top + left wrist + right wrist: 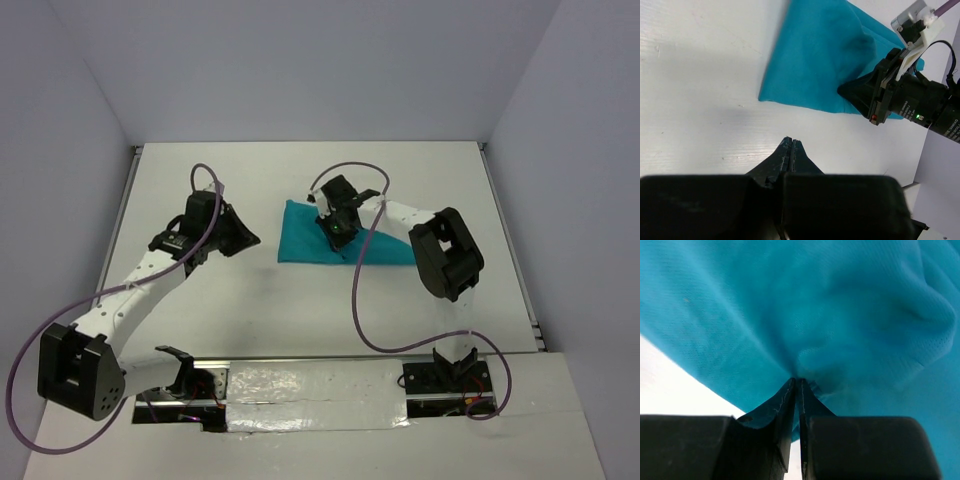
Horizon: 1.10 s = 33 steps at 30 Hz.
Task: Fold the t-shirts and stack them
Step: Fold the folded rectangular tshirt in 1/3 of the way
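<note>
Where white table (300, 300) meets pale walls (300, 60), teal t-shirt (300, 242) lies near centre

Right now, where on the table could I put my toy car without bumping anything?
Bare table lies along the back wall behind the teal shirt, and in front between the shirt and the arm bases. The middle is crowded: the right gripper pinches the shirt, the shut left gripper beside it.

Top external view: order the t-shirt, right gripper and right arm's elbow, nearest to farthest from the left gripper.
From the left gripper:
1. t-shirt, its near edge just to the right.
2. right gripper, pinching the t-shirt mid-cloth.
3. right arm's elbow, far right.
</note>
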{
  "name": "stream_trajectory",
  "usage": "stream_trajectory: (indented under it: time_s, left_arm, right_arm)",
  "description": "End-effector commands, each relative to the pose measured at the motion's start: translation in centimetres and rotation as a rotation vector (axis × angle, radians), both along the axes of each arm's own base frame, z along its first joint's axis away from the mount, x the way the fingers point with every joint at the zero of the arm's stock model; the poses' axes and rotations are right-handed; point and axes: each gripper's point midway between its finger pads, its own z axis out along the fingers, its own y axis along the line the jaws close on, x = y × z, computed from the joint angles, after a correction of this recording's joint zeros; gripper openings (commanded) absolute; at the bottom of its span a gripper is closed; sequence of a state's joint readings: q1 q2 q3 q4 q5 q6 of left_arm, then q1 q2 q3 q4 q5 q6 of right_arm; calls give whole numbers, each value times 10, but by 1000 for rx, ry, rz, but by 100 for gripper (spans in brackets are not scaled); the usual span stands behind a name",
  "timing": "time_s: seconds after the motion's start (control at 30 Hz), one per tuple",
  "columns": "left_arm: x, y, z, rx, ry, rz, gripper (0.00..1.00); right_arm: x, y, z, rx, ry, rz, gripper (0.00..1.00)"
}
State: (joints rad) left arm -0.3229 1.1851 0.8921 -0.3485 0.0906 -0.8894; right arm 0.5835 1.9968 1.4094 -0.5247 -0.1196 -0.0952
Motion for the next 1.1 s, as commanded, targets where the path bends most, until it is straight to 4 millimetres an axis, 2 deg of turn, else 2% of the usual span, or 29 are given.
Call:
stream_trajectory:
  time_s: [0.0, 0.1, 0.17, 0.3, 0.33, 0.43, 0.5, 0.53, 0.63, 0.8, 0.83, 0.9, 1.07]
  left_arm:
    - [11, -8, 7, -24, -46, -32, 7]
    - [16, -13, 9, -34, -58, -55, 7]
    - [20, -16, 10, -35, -63, -63, 8]
    - [27, -23, 12, -49, -75, -95, 10]
    - [31, -27, 14, -57, -84, -108, 10]
    - [38, -33, 11, -66, -84, -134, 12]
    - [43, -39, 14, -81, -95, -155, 13]
    - [48, -43, 10, -87, -97, -166, 13]
    - [53, -58, 6, -121, -90, -220, 14]
    - [61, -86, -2, -165, -72, -303, 13]
    - [64, -93, -12, -169, -53, -315, 13]
    - [68, -102, -13, -180, -48, -330, 13]
    - [77, -123, -31, -159, -4, -367, 13]
  right_arm:
    - [3, -16, 21, 6, -47, -48, 14]
    - [1, -29, 18, 10, -36, -70, 14]
    - [1, -34, 23, 26, -42, -82, 14]
    - [6, -25, 63, 191, -63, -46, 16]
    - [9, -22, 84, 253, -90, -31, 16]
    - [23, -16, 121, 339, -152, -2, 18]
    - [32, -15, 132, 366, -167, 14, 19]
    - [44, -11, 135, 371, -173, 21, 19]
    - [53, 1, 123, 394, -90, 63, 19]
    - [46, 18, 104, 433, 6, 117, 19]
    - [46, 19, 97, 431, 22, 117, 19]
    - [45, 17, 89, 419, 50, 105, 18]
    - [41, 6, 70, 362, 73, 76, 18]
